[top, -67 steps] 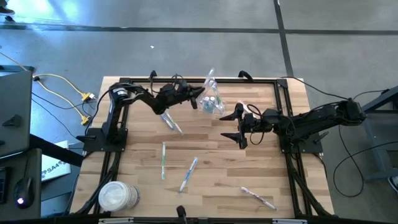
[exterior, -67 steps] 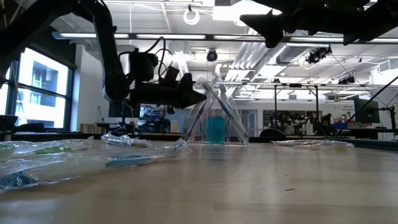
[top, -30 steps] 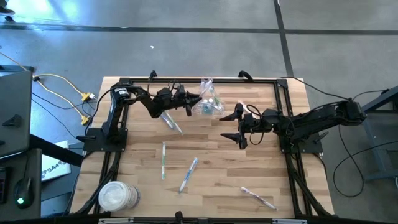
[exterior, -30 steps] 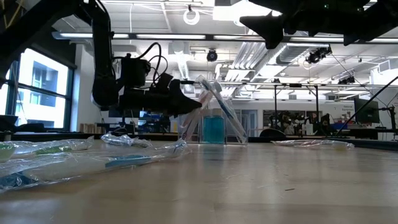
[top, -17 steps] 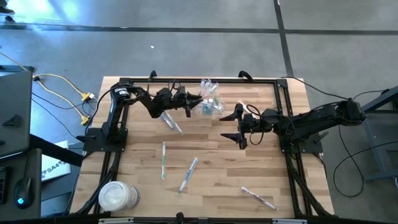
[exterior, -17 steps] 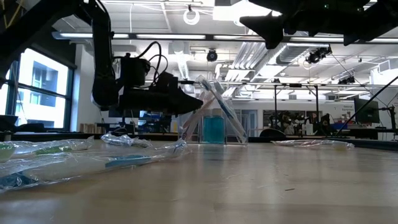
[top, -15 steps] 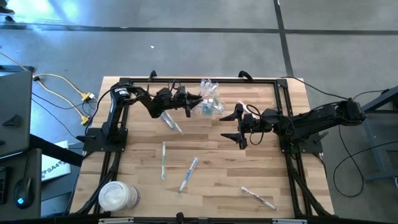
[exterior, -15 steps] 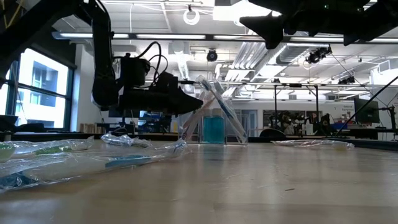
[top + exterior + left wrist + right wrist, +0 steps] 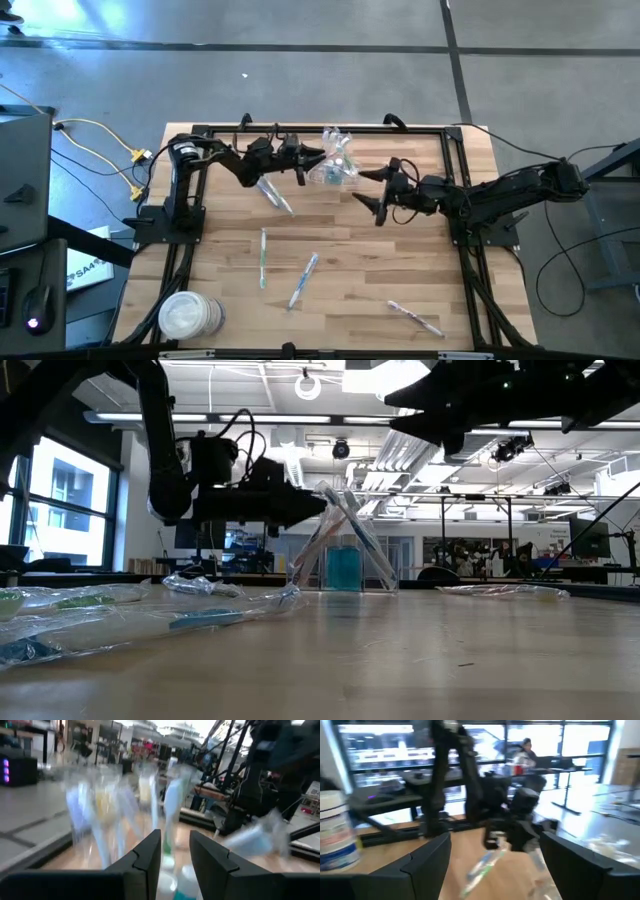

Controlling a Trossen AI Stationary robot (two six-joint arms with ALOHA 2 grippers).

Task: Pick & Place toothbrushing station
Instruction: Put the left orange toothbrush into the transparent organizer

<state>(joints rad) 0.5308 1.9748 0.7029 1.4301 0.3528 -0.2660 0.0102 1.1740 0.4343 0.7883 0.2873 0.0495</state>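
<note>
From above, the wooden counter (image 9: 340, 260) carries a clear cup (image 9: 335, 165) near its far edge, brushes leaning out of it. The left pincer (image 9: 318, 158) sits just beside the cup, fingers slightly apart with nothing visibly gripped. The right pincer (image 9: 368, 200) hovers near the cup's other side, spread wide and empty. Loose toothbrushes (image 9: 263, 257) lie lengthwise along mid-counter; a white-lidded tub sits at the near left corner.

At counter level, the cup (image 9: 345, 565) stands upright, its brushes splaying outward at angles.

The left wrist view shows blurred brushes (image 9: 170, 800) upright ahead of the parted fingers (image 9: 145, 855).
</note>
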